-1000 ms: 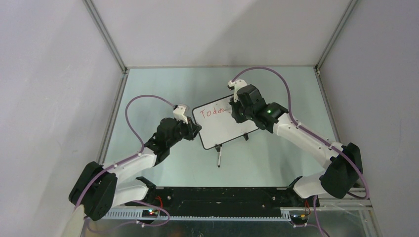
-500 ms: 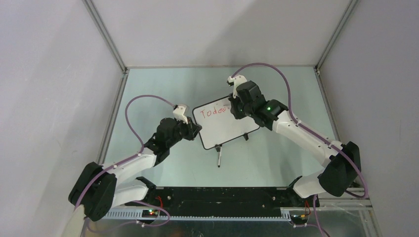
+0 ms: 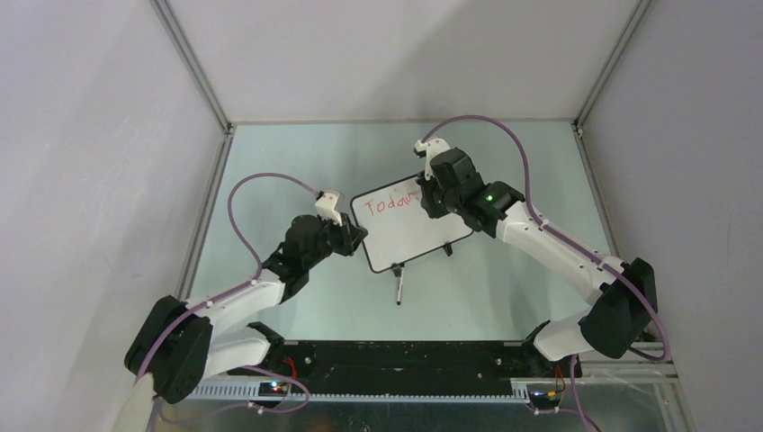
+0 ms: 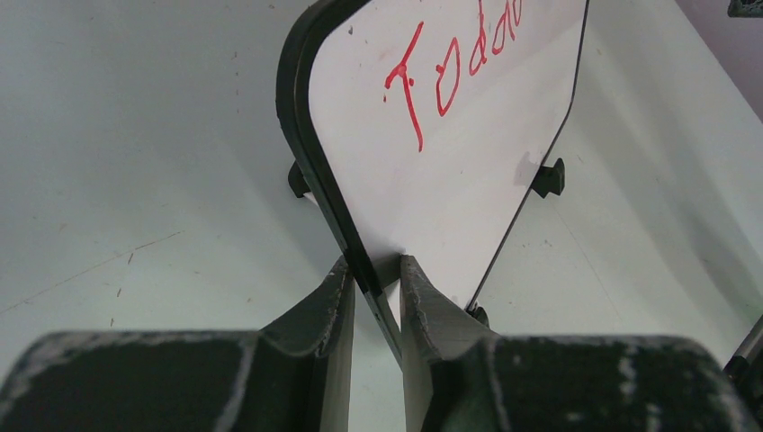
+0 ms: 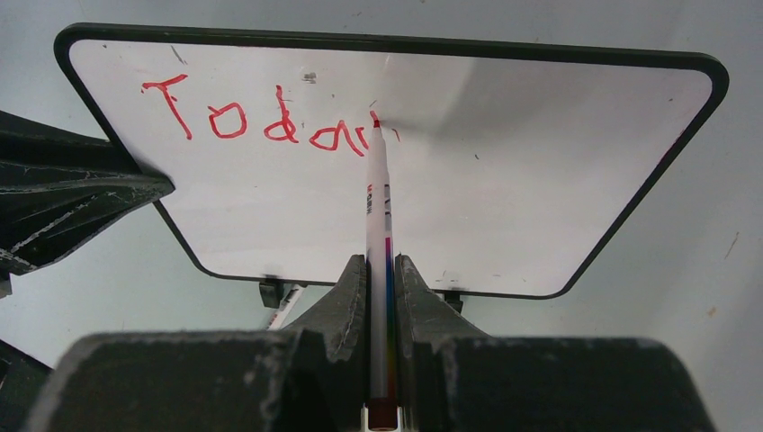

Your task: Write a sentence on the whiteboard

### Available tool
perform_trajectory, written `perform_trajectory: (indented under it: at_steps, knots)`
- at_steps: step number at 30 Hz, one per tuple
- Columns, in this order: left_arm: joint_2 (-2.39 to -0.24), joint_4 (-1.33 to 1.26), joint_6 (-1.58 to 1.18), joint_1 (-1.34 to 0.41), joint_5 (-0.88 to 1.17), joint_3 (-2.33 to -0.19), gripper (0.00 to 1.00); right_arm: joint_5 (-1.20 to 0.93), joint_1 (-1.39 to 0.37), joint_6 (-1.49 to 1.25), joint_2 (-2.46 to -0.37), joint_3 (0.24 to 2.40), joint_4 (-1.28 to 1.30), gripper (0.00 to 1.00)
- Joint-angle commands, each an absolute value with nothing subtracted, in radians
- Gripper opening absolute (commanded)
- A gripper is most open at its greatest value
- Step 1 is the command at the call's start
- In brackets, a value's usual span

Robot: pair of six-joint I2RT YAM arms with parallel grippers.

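— Left claw [image 4: 373, 274] was clamped tight on the whiteboard [image 4: 468, 153], one finger on each side of the thin black frame at its left edge!
— And the right claw [image 5: 381, 270]?
— Pinched narrow around a marker [image 5: 379, 202]. Its barrel ran straight out between the fingers, and the red tip was against the glossy white face.
— Where did the board sit?
— Near the middle of the surface [image 3: 504, 162], between the two arms. It was propped on its small black feet [image 4: 547, 177] and tilted back, face turned toward the right arm.
— What about the sentence [image 5: 261, 121]?
— Red handwriting along the top: "Toda", then an unfinished stroke, with the marker tip right at the end of it.
— Anything else down there?
— One small pen-like thing [image 3: 399, 290] lay on the surface just in front of the board, too small to tell what it was.
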State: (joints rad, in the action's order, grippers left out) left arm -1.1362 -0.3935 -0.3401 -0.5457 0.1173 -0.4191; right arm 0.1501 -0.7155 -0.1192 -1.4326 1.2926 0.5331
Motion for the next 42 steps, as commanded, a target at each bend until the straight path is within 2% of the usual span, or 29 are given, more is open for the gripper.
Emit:
perform_trajectory:
  at_steps: [1,20,42]
  knots:
    - [-1.108,-0.415,-0.302,-0.545,0.107,-0.43,0.18,0.17,-0.712,-0.124,-1.432,1.303,0.54,0.0]
    - [-1.107,-0.414,-0.302,-0.544,0.105,-0.43,0.18,0.163,-0.737,-0.132,-1.405,1.243,0.554,0.0]
    - [-1.104,-0.404,-0.309,-0.545,0.087,-0.43,0.18,0.121,-0.757,-0.129,-1.389,1.273,0.526,0.0]
